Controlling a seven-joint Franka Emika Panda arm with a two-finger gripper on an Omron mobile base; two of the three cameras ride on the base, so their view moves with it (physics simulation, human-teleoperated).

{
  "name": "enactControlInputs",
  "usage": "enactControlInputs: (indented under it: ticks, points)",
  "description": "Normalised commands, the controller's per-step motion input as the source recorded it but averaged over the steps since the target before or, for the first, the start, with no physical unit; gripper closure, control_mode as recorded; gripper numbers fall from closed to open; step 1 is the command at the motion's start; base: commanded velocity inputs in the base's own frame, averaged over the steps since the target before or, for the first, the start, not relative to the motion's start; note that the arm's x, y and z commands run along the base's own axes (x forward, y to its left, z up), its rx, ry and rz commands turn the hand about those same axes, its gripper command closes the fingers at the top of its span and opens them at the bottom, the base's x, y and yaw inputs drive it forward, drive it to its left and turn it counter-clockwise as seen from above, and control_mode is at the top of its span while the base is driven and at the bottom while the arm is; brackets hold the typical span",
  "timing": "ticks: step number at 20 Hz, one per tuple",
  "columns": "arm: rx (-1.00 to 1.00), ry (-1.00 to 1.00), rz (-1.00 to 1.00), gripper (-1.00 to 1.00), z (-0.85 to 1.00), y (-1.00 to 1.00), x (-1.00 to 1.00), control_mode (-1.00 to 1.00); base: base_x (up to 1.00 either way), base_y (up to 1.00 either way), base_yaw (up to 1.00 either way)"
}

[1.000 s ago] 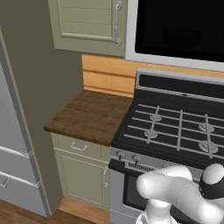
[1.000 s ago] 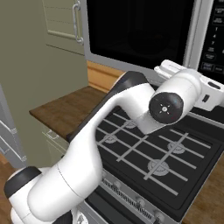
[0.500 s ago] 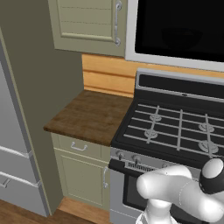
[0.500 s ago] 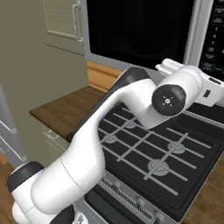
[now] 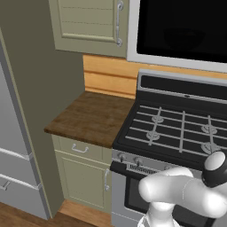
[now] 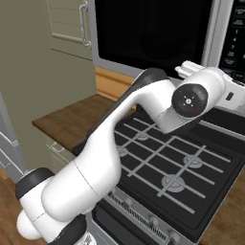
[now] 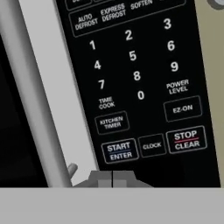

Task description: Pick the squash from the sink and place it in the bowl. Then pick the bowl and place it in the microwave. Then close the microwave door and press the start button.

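With the jaws shut and empty, tips together just below the white-lettered START/ENTER key (image 7: 120, 151) on the grey microwave's black rigid control panel (image 7: 140, 83), a light, square press on that small flat key is judged sufficient.

The white arm (image 6: 119, 143) reaches up and forward, its pincer (image 7: 112, 178) closed.

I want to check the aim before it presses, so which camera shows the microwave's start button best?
The hand view: the start button sits large and readable just above the shut gripper. The right base view shows the keypad at its edge, too small to pick out that button. The left base view shows the microwave door, not the keypad.
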Motion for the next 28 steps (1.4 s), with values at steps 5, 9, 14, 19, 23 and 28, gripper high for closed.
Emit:
enactControlInputs:
  ticks: [5,9,14,19,23,28]
  points:
    - [0.00,0.00,0.01,1.00,0.00,-0.10,0.11,-1.00,0.00,0.00,0.00]
    - [0.00,0.00,0.01,1.00,0.00,-0.16,0.22,-1.00,0.00,0.00,0.00]
    - [0.00,0.00,0.03,1.00,0.00,-0.14,0.27,-1.00,0.00,0.00,0.00]
    - [0.00,0.00,0.00,1.00,-0.01,-0.10,0.61,-1.00,0.00,0.00,0.00]
    - [0.00,0.03,0.00,1.00,-0.26,-0.12,1.00,-1.00,0.00,0.00,0.00]
    - [0.01,-0.06,0.06,1.00,-0.11,0.24,-0.06,-1.00,0.00,0.00,0.00]
